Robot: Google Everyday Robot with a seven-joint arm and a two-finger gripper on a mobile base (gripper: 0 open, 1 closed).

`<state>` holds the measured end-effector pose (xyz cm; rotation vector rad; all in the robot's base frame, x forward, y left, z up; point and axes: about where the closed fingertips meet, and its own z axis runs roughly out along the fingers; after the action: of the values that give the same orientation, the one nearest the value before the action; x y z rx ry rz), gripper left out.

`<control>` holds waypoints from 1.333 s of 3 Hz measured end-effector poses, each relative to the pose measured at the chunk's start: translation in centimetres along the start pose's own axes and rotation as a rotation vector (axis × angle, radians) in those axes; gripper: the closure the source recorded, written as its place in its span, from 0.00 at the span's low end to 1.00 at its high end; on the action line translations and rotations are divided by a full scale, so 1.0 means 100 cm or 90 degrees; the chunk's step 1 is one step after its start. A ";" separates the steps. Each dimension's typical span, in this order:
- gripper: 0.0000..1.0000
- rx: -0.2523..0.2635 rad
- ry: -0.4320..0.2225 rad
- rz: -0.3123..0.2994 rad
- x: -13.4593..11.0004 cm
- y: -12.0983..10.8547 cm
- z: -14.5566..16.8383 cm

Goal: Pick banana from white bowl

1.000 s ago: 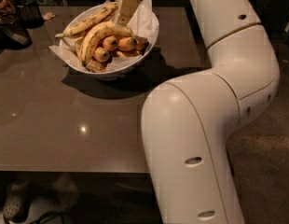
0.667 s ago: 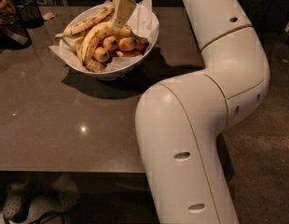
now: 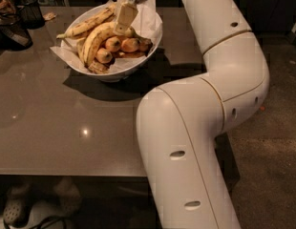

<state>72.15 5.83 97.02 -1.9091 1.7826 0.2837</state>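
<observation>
Approach is judged to be the step in hand: the gripper (image 3: pixel 124 20) is seen poised over the far side of the white bowl (image 3: pixel 120 73), its cream tip down among the fruit at the upper end of the banana (image 3: pixel 93 42), and nothing is seen lifted. Whether it is open or closed cannot be told from this angle. The banana is found lying in the bowl, curved along the heap's side, with the long spotted banana (image 3: pixel 86 26) just behind it and the stubby bananas (image 3: pixel 122 45) crowded against its inner curve. A grasp across the thick body is called for next, then a straight lift, so that the neighbours and the crumpled paper lining (image 3: pixel 149 20) are not dragged along. Room is offered above and toward the near side, where the grey table (image 3: pixel 67 128) lies open. The black mesh basket (image 3: pixel 31 11) at the far corner and the robot's own arm (image 3: pixel 205 104) beside the table edge are to be kept clear of.
</observation>
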 end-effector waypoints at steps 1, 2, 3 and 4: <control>0.34 -0.019 -0.004 0.012 0.005 0.001 0.013; 0.32 -0.033 -0.004 0.021 0.009 0.003 0.022; 0.51 -0.036 -0.001 0.025 0.011 0.003 0.023; 0.74 -0.039 -0.002 0.028 0.013 0.005 0.021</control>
<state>72.25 5.72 94.46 -1.9117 1.8348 0.3613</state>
